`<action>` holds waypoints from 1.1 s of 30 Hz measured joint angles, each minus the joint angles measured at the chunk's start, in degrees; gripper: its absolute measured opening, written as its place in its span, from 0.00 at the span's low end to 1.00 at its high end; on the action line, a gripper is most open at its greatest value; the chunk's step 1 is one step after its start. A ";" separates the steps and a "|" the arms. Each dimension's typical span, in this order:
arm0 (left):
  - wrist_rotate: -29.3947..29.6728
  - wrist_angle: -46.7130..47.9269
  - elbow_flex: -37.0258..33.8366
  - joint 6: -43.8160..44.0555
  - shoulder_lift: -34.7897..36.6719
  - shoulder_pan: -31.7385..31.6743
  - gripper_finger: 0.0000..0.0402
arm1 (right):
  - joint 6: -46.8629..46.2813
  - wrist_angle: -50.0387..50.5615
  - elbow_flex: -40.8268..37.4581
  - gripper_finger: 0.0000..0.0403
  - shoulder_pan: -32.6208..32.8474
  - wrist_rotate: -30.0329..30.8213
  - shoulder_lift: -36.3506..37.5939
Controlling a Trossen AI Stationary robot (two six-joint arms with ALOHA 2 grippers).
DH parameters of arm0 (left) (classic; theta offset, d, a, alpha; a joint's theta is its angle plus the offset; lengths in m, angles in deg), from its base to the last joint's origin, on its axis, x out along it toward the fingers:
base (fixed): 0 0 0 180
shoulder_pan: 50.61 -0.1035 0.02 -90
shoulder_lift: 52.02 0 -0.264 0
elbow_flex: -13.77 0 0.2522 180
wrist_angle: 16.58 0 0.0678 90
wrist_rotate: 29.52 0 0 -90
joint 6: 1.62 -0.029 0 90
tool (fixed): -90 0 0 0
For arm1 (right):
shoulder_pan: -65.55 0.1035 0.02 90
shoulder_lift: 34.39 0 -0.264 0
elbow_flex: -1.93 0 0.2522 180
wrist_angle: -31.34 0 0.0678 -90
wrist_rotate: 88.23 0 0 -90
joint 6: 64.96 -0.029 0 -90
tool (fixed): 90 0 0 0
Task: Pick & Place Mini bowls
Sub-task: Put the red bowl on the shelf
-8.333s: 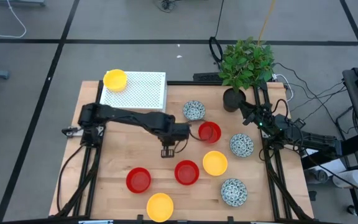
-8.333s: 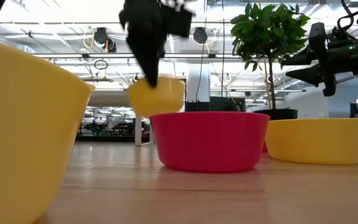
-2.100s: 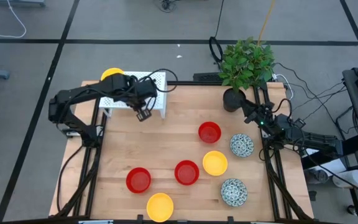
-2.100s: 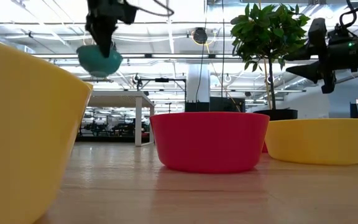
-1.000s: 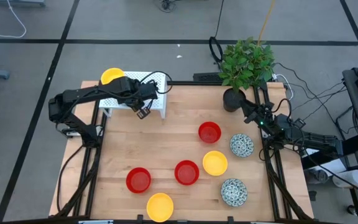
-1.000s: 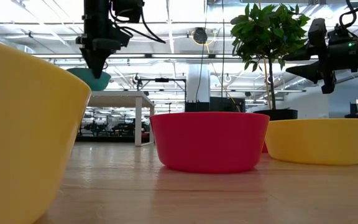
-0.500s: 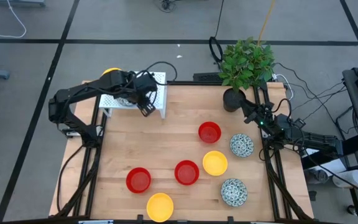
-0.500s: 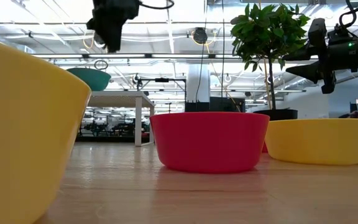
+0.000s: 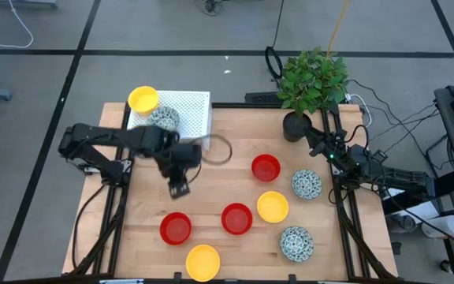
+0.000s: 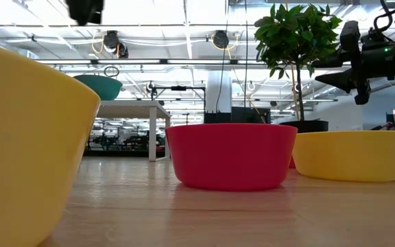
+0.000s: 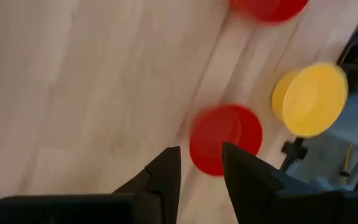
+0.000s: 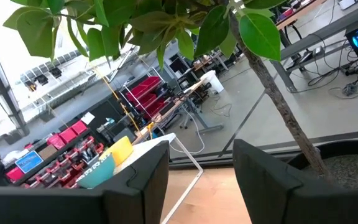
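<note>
Several mini bowls stand on the wooden table: a red one [image 9: 266,167], a red one [image 9: 236,218], a red one [image 9: 176,228], a yellow one [image 9: 273,207], a yellow one [image 9: 202,262] and two speckled ones [image 9: 306,184] [image 9: 295,242]. A yellow bowl [image 9: 143,99] and a speckled bowl [image 9: 162,118] sit on the white perforated rack [image 9: 191,114]. My left gripper [image 9: 178,188] [image 11: 201,163] hovers open and empty above the table, over bare wood. My right gripper [image 9: 310,134] [image 12: 201,168] waits open by the plant.
A potted plant [image 9: 312,83] in a black pot stands at the table's far right corner, right beside my right arm. The rack fills the far left corner. Bare wood [image 9: 148,181] lies on the left, between the rack and the near bowls. Cables trail off the far right edge.
My left gripper has let go of the speckled bowl on the rack, risen, and swung away from the rack toward the table's near edge, now empty over the bare wood. The speckled bowl stays on the rack beside the yellow one.
</note>
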 joint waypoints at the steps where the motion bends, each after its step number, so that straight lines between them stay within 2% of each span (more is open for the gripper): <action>1: 0.11 -0.36 -1.07 1.97 0.00 1.73 0.30 | 0.04 0.13 -0.02 0.41 0.00 0.00 0.00; 4: 0.13 -1.55 -4.86 7.69 0.00 6.40 0.33 | 0.09 0.68 0.00 0.41 0.00 0.00 0.00; 8: 0.11 -3.76 -11.25 14.21 0.02 11.22 0.42 | 0.13 1.09 -0.01 0.41 0.00 -0.07 0.00; 13: 0.11 -12.73 -21.12 20.27 0.02 15.06 0.56 | 0.15 1.07 0.00 0.41 0.00 -3.09 -0.04; 18: 0.12 -22.95 -29.72 26.83 0.02 16.83 0.61 | -0.03 1.00 0.00 0.41 0.00 -6.41 -0.11; 28: 2.15 -37.94 -41.47 37.93 0.02 17.08 0.52 | 0.04 0.99 -0.02 0.41 0.00 -7.48 -0.11; 33: 3.58 -39.48 -42.10 39.58 0.02 17.05 0.34 | 0.01 0.99 0.00 0.41 0.00 -7.48 -0.11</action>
